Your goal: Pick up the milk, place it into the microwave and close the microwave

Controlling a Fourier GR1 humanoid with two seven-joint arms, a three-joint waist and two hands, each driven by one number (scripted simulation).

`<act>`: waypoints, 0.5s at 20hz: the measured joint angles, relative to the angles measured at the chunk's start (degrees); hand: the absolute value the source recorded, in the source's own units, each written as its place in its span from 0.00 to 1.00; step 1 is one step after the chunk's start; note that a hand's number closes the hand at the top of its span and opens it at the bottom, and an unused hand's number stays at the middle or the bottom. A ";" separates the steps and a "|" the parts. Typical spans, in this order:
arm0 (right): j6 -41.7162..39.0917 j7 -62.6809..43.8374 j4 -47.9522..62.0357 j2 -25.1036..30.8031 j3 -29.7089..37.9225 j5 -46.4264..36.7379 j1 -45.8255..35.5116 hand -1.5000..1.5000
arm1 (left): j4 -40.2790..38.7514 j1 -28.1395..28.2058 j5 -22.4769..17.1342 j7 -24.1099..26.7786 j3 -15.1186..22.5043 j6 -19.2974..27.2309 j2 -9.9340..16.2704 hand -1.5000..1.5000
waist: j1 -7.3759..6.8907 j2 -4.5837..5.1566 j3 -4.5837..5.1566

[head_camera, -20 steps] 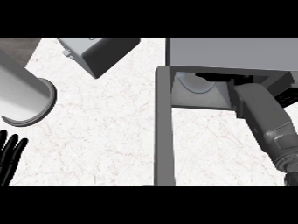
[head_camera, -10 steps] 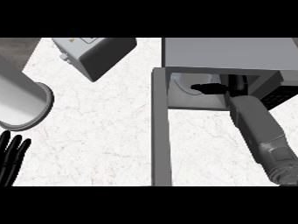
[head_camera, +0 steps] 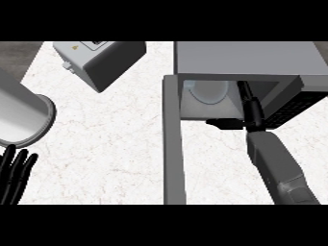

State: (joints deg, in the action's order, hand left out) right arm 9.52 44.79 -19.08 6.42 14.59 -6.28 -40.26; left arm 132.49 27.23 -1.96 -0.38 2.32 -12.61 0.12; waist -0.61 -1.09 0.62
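The grey microwave stands at the upper right, and its open door juts toward me. My right hand is inside the opening, fingers straight and pointing inward, thumb out to the left at the cavity's front edge. A pale rounded shape sits inside, left of the fingers. I cannot tell whether it is the milk, and nothing shows between the fingers. At the lower left edge my left hand rests open, fingers up.
A large pale cylinder lies at the left edge, above my left hand. A grey box with a small label stands tilted at the top left. White marbled counter spans the middle.
My right forearm has drawn back toward the bottom of the view, and the hand now shows inside the microwave's opening. The microwave, box and cylinder have shifted left in the view. The left hand stays put.
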 measured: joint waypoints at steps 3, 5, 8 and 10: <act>-2.18 1.10 -1.68 -1.02 0.43 1.51 4.71 0.00 | -0.01 1.14 -0.97 0.49 0.25 -1.63 0.71 0.00 | 0.57 0.23 -0.25; -3.28 1.77 -3.63 -1.65 0.37 2.33 8.21 0.00 | -0.03 1.32 -1.07 0.61 1.23 -2.46 0.82 0.00 | 0.91 0.40 -0.38; -5.35 2.49 -7.17 -2.70 -0.33 3.18 12.88 0.00 | -1.86 -0.90 -2.00 -0.11 1.96 -4.23 1.92 0.00 | 1.42 0.50 -0.45; -8.11 4.21 -8.63 -3.63 -1.09 3.62 16.56 0.00 | -2.29 -1.62 -2.78 -0.97 3.22 -5.64 2.58 0.00 | 1.57 0.60 -0.49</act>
State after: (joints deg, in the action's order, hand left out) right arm 1.42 49.01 -27.71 2.78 13.50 -2.65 -23.70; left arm 130.20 25.61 -4.74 -1.35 5.54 -18.25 2.70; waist 0.96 -0.49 0.12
